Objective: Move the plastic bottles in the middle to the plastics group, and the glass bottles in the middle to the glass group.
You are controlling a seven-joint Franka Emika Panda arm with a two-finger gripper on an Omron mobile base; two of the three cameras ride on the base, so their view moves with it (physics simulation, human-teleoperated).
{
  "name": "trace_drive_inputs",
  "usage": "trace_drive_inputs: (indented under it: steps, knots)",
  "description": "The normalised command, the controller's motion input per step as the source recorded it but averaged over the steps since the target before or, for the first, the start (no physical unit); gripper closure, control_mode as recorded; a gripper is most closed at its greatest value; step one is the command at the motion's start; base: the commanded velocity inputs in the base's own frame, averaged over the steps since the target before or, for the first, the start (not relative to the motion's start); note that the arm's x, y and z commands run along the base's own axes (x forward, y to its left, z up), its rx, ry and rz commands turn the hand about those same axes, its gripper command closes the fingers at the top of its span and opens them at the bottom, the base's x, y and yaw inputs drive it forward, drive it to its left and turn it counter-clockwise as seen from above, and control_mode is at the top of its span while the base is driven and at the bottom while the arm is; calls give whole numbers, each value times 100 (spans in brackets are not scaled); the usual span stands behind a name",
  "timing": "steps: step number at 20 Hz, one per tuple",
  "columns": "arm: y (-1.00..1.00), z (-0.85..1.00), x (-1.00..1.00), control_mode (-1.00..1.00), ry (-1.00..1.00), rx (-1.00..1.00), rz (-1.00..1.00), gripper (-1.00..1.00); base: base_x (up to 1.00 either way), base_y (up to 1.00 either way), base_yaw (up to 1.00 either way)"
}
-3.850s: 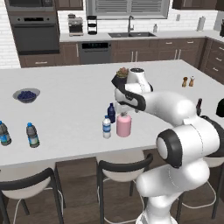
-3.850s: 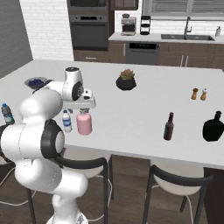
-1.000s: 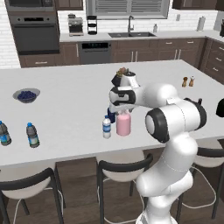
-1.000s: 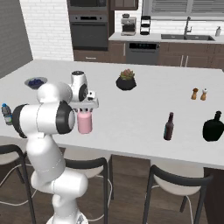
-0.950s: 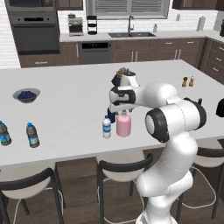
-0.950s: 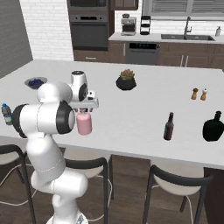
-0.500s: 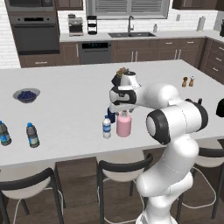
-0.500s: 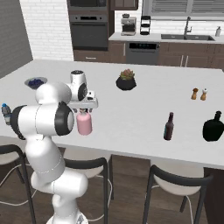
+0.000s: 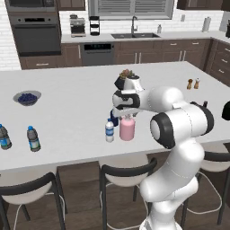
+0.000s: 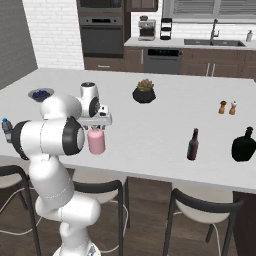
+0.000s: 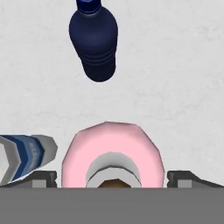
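Presently on the white island counter (image 9: 67,90): one squat pink bottle (image 9: 127,129) with a pale stopper, upright near the front edge at the middle; a clear blue-capped bottle (image 9: 109,131) just beside it on its left in the left base view; a dark navy bottle (image 11: 94,41) close behind the pair, standing apart from the pink one in the hand view. Gripper (image 9: 128,115) poised directly over the pink bottle's neck, jaws spread wide, one finger on each side of the bottle's shoulders, nothing grasped. Two greyish blue-capped bottles (image 9: 18,138) stand well apart at the counter's far left end. Slim dark brown bottle (image 10: 193,144) stands well to the right, near a squat black bottle (image 10: 244,145). Also present: bowl of blueberries (image 9: 27,97), potted succulent (image 10: 144,91), salt and pepper shakers (image 10: 227,107).
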Motion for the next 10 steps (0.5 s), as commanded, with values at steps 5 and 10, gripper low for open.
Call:
trace_drive_inputs:
  steps: [5,10]
  knots:
    - [0,0,0,-100,0,0,0,-100,0,0,0]
    - [0,0,0,-100,0,0,0,100,0,0,0]
